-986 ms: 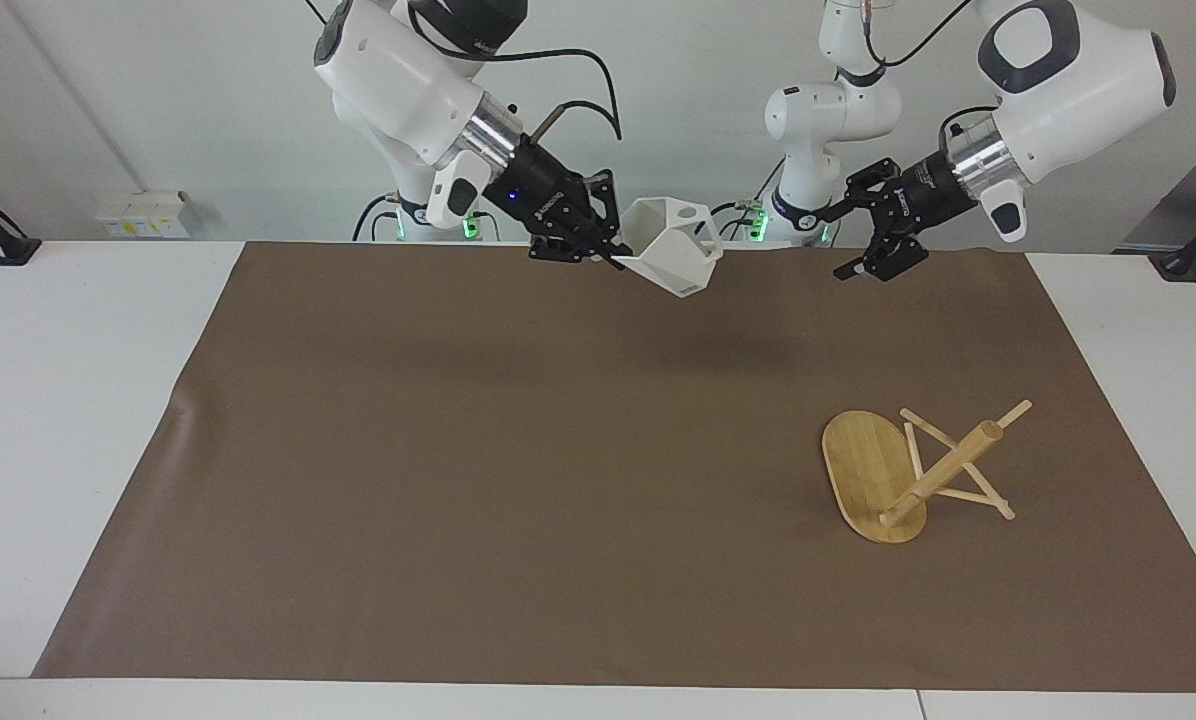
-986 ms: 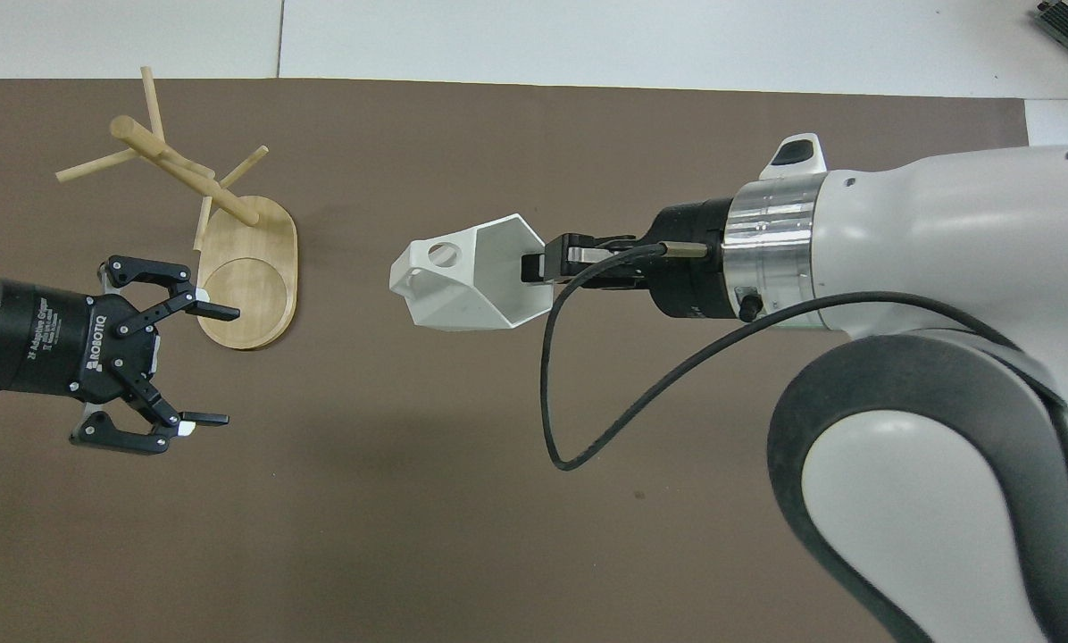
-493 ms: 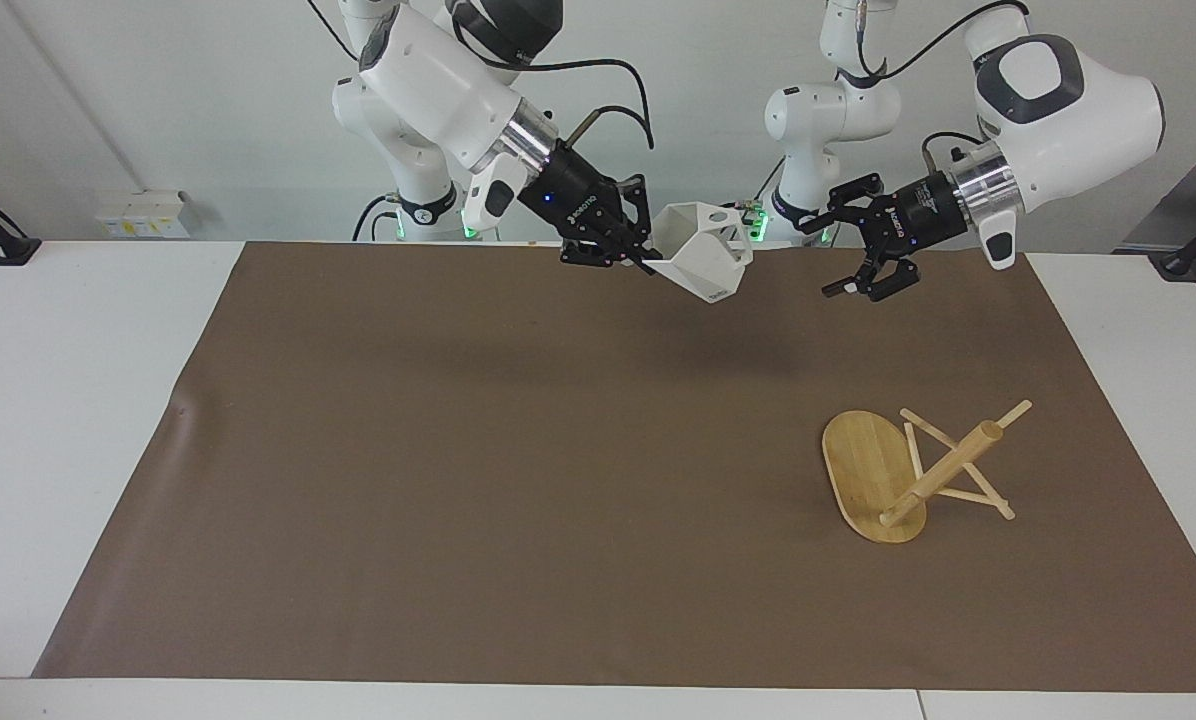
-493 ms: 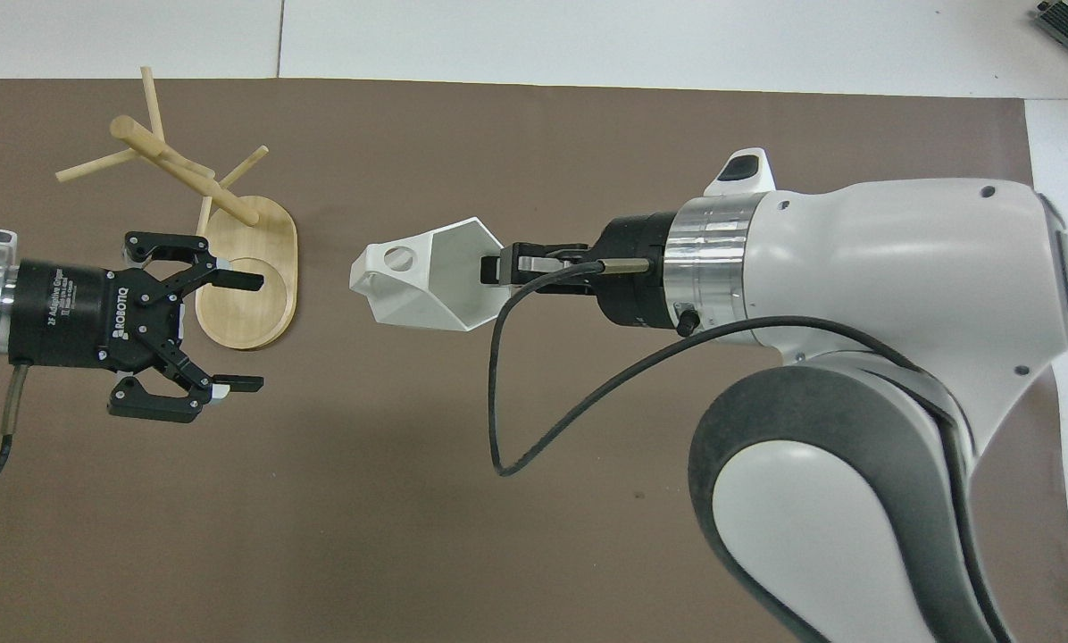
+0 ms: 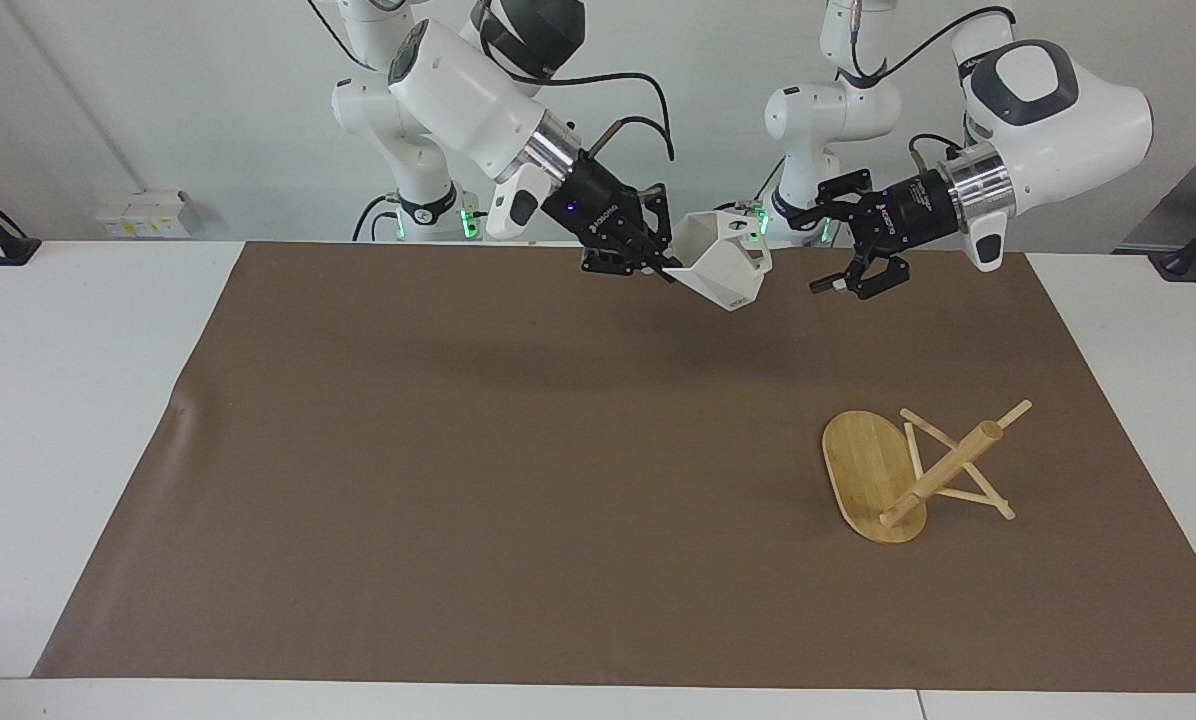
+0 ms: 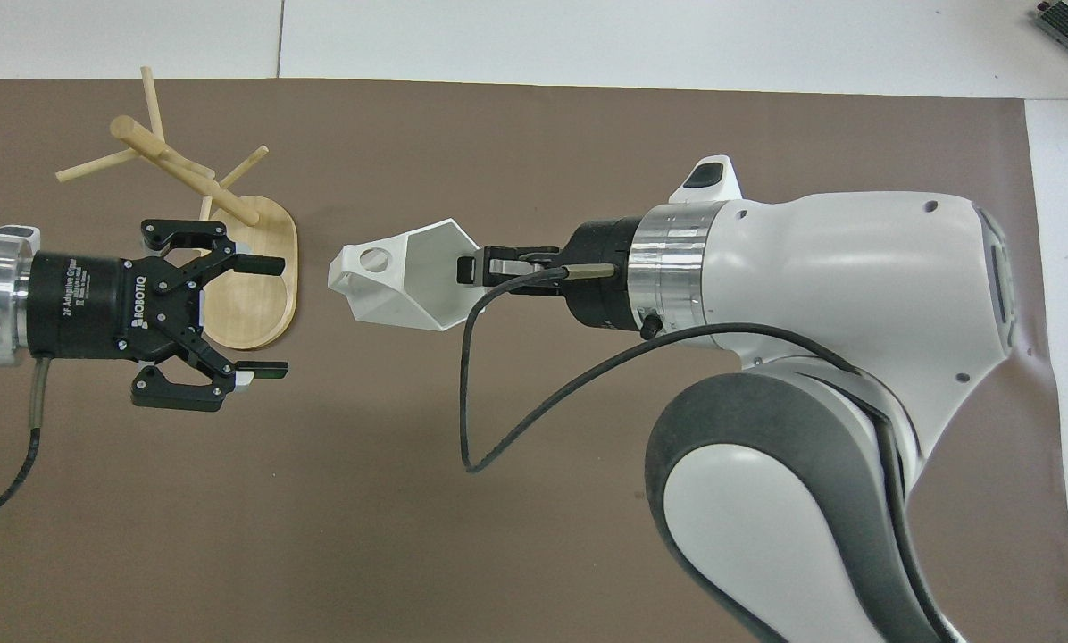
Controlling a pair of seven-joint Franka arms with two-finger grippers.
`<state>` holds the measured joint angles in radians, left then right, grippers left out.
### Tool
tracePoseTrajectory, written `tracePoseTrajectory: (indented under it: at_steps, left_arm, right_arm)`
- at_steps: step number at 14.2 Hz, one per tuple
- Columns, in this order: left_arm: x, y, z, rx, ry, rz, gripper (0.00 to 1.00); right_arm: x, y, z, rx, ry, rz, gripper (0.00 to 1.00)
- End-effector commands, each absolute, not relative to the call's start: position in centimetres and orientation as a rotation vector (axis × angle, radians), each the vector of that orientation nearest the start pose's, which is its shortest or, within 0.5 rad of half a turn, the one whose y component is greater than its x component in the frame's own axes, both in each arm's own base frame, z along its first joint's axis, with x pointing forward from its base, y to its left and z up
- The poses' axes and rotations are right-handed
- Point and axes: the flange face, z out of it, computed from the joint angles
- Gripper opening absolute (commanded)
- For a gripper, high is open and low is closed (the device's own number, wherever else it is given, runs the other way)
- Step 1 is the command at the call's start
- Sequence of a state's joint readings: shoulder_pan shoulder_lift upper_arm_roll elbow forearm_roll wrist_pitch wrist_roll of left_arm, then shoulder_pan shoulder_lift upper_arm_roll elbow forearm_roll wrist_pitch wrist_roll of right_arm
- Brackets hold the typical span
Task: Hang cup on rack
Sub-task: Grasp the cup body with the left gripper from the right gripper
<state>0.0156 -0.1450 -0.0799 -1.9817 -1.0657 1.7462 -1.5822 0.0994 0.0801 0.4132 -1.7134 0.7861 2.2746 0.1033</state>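
My right gripper [image 5: 670,268] is shut on the rim of the white faceted cup [image 5: 726,272] and holds it in the air over the mat's edge nearest the robots, with the handle pointing at my left gripper. In the overhead view the cup [image 6: 400,286] sits just beyond the right gripper [image 6: 473,268]. My left gripper [image 5: 816,255] is open and empty in the air, a short gap from the cup's handle; overhead the left gripper [image 6: 271,317] covers part of the rack's base. The bamboo rack [image 5: 873,475] stands on the mat toward the left arm's end, its post [image 6: 186,174] upright.
A brown mat [image 5: 458,450] covers most of the white table [image 5: 68,400]. The right arm's black cable [image 6: 534,420] loops down below its wrist.
My right gripper has carried the cup toward the left arm's end of the table. My left gripper has moved toward the cup, so the gap between them has shrunk. The rack has not moved.
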Motion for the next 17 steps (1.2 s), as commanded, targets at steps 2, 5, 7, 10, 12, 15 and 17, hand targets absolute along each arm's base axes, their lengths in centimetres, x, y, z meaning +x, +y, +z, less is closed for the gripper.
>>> tracePoseTrajectory:
  at_steps: [2, 5, 7, 10, 12, 15, 17]
  left_arm:
    - [50.8, -13.7, 55.5, 1.432, 1.743, -0.965, 1.00]
    - [51.3, -13.7, 55.0, 1.454, 1.696, -0.936, 1.00]
    - [52.4, -14.2, 54.2, 1.454, 1.687, -0.918, 1.00]
    - [52.2, -16.5, 54.2, 1.492, 1.661, -0.937, 1.00]
    - [52.3, -16.6, 54.7, 1.493, 1.653, -0.942, 1.00]
    - [52.6, -17.0, 55.1, 1.491, 1.641, -0.935, 1.00]
    - [52.6, -17.6, 55.4, 1.488, 1.625, -0.944, 1.00]
  right_arm:
    - [54.2, 31.5, 59.6, -2.268, 0.002, -0.258, 0.00]
    - [54.2, 31.5, 59.6, -2.267, 0.004, -0.257, 0.00]
    - [54.2, 31.5, 59.6, -2.268, 0.002, -0.258, 0.00]
    - [54.2, 31.5, 59.7, -2.268, 0.002, -0.259, 0.00]
    - [54.2, 31.5, 59.6, -2.269, 0.003, -0.258, 0.00]
    - [54.2, 31.5, 59.7, -2.268, 0.002, -0.259, 0.00]
    - [54.2, 31.5, 59.7, -2.268, 0.002, -0.259, 0.00]
